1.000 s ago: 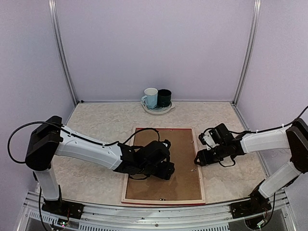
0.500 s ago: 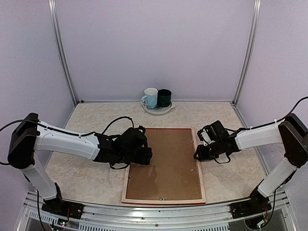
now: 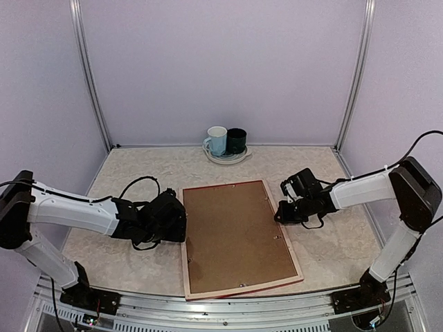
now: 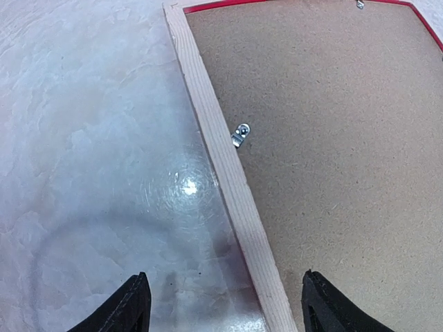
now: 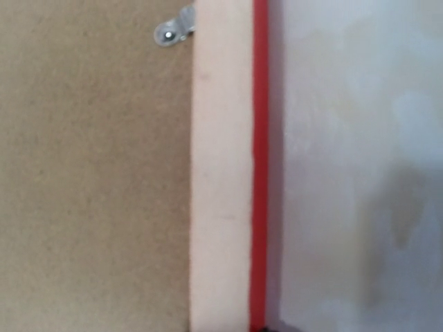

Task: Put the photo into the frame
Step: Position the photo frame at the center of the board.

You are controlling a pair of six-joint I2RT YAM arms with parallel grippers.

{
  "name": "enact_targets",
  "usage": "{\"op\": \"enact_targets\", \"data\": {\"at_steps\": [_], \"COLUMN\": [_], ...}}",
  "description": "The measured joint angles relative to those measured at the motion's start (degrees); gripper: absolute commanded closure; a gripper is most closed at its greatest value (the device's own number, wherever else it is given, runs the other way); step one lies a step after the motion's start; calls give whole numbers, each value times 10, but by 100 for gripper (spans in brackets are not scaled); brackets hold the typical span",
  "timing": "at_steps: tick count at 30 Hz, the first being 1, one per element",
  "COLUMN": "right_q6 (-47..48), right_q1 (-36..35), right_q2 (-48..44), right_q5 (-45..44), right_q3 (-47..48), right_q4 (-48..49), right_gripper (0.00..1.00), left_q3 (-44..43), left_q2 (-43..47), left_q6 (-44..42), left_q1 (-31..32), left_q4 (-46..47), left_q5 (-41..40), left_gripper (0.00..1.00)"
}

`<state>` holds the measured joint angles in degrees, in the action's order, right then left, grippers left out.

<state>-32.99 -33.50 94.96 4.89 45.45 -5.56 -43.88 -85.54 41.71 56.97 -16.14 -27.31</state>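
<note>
Frame (image 3: 185, 249) is what we see lying face down in the middle of the table (image 3: 131, 173). Its long sides run near to far, and the near end sits a little further right than the far end. We see its pale wood back on every side, and a thin line of the red front shows along the far edge and down the right rail. A brown backing board (image 3: 239, 235) fills the opening, and a small metal turn clip (image 4: 240, 133) sits on the board against the left rail. We cannot see the photo in any view, so we cannot tell whether it lies under the board. Our left gripper (image 3: 178, 225) is low at the left rail, about halfway along it. In the left wrist view its fingers (image 4: 135, 308) are spread wide with the rail running between them, and they hold nothing. Our right gripper (image 3: 278, 216) is at the right rail, towards the far end. The right wrist view shows only wood, red edge and tabletop, so we cannot tell how far its fingers are parted. Well apart at the far edge, a pale mug (image 3: 217, 140) and a dark mug (image 3: 237, 140) stand together on a plate (image 3: 225, 159).
</note>
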Motion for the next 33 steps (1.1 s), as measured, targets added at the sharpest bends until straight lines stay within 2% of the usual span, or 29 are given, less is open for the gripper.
{"op": "enact_targets", "data": {"at_steps": [10,20,21,24,26,33], "right_q6": [-36,-83,-87,-92,-91,-77], "right_q1": [0,2,2,2,3,7], "right_q2": [43,111,114,115,115,100], "right_q5": [-14,-43,-45,-47,-44,-12], "right_q3": [36,111,113,113,112,84], "right_q4": [30,49,51,56,57,76], "right_gripper": [100,100,98,75,65,60], "left_q3": [2,-10,-14,-31,-47,-128], "left_q2": [24,25,24,13,-2,-87], "left_q6": [14,15,14,7,-1,-37], "left_q1": [0,5,7,11,14,34], "left_q4": [-3,-2,-2,5,11,44], "left_q5": [-13,-14,-14,-9,-3,28], "left_gripper": [27,27,27,27,27,27]}}
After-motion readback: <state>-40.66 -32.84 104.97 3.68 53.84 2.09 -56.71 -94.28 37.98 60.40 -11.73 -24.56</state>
